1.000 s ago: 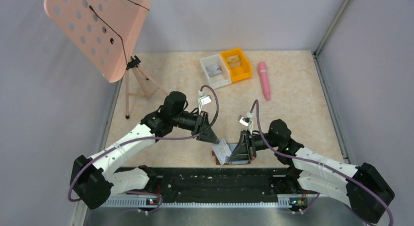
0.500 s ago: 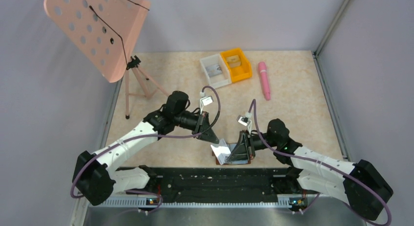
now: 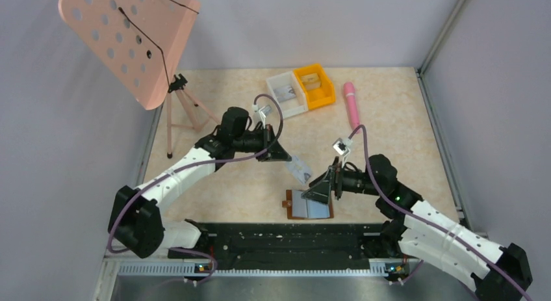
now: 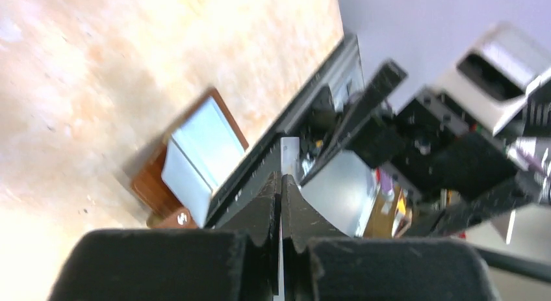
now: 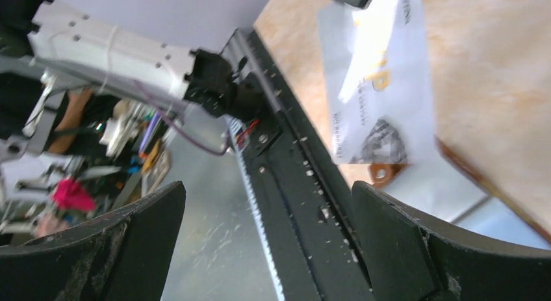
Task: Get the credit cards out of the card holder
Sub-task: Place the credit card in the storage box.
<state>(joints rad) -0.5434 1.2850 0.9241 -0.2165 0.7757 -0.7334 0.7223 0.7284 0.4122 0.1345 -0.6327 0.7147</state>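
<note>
The card holder (image 3: 310, 205) lies open and flat near the table's front edge, a brown wallet with pale blue-grey pockets; it also shows in the left wrist view (image 4: 195, 155) and at the lower right of the right wrist view (image 5: 455, 177). My left gripper (image 3: 288, 158) is shut on one whitish credit card (image 3: 299, 168), held in the air behind and left of the wallet. That card shows edge-on between the jaws (image 4: 289, 155) and face-on with print (image 5: 377, 80). My right gripper (image 3: 320, 189) hovers just above the wallet's right half, open and empty (image 5: 265, 203).
A white bin (image 3: 286, 93) and an orange bin (image 3: 314, 86) stand at the back, with a pink pen (image 3: 351, 106) to their right. A pink perforated music stand (image 3: 130, 41) rises at the back left. A black rail (image 3: 286, 239) runs along the near edge.
My left gripper shut on the card and drew it up and back, out of the wallet. My right gripper opened, let go of the wallet and lifted to the right; the wallet now lies flat.
</note>
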